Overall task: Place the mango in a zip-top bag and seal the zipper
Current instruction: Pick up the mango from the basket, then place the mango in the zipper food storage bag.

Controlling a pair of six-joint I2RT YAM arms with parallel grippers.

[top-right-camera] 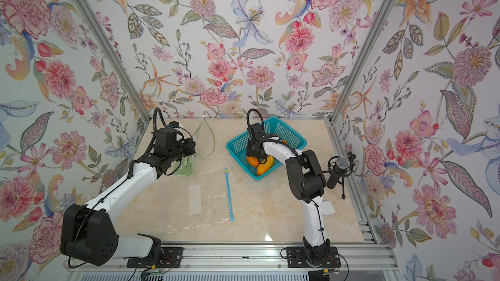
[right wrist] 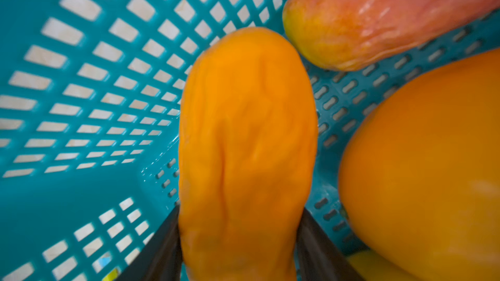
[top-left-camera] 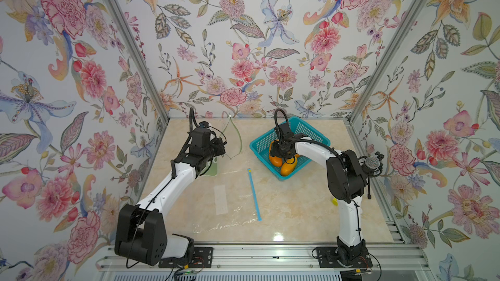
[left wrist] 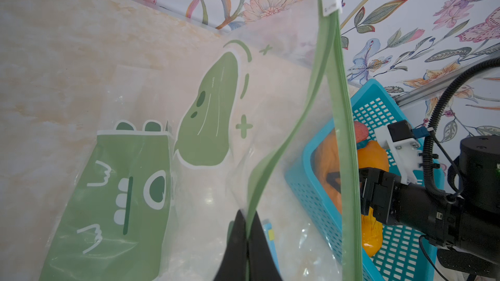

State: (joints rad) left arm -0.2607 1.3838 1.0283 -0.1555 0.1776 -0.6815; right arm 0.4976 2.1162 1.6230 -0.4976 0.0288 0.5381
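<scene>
Reaching down into the teal plastic mesh basket (top-left-camera: 315,135), the right pincer (right wrist: 240,212) is clenched on the wrinkled orange mango (right wrist: 247,131), a black finger pressed to each flank. That mango is inside the basket, beside a smooth orange mango (right wrist: 422,171) and a reddish mango (right wrist: 378,14). Beside the basket, on the left arm's side, the left pincer (left wrist: 247,228) pinches the green zipper strip (left wrist: 286,136) of the clear zip-top bag with green cartoon print (left wrist: 189,185), its mouth gaping. A flat clear bag with blue zipper strip (top-left-camera: 254,195) lies on the marble-look surface (top-left-camera: 297,206) near the basket.

Floral wallpaper walls (top-left-camera: 243,36) enclose a beige marble tabletop (top-left-camera: 297,206).
</scene>
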